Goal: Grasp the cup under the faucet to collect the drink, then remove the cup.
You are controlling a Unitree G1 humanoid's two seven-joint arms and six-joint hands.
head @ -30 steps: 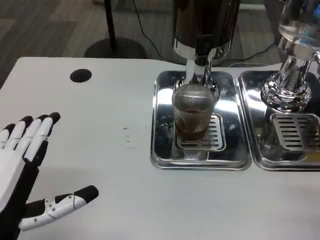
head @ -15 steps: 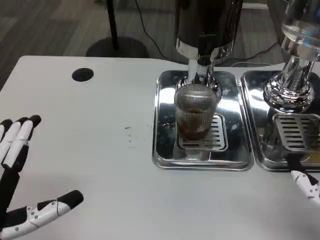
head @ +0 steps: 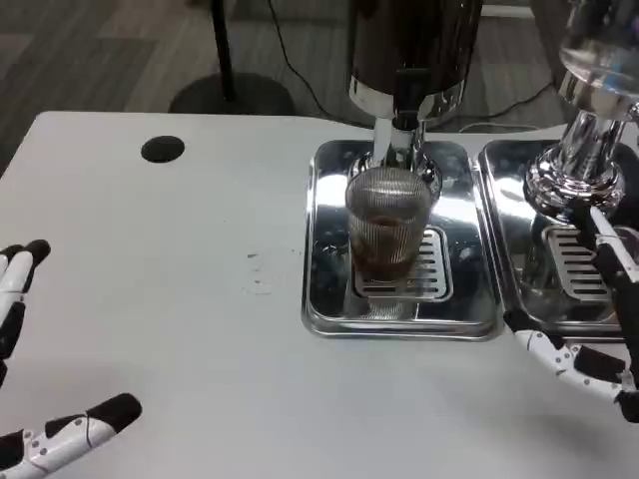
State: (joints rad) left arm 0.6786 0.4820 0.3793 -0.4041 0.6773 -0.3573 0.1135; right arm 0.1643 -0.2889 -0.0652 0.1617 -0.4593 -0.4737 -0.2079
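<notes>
A ribbed glass cup (head: 387, 232) with brown drink in its lower part stands upright on the grate of a steel drip tray (head: 324, 289), directly under the dark dispenser's faucet (head: 402, 110). My left hand (head: 30, 359) lies at the picture's lower left edge, fingers spread, holding nothing, far from the cup. At the right edge my right hand (head: 597, 324) has its fingers apart and holds nothing. It hovers over the front of the second tray, to the right of the cup and apart from it.
A second steel drip tray (head: 519, 299) with a chrome-based dispenser (head: 584, 160) stands at the right. A round black hole (head: 162, 150) sits in the white table at the back left. The table's far edge runs behind the trays.
My left hand has drawn back toward the lower left edge. My right hand has come into view at the right and moved down toward the trays. The cup has not moved.
</notes>
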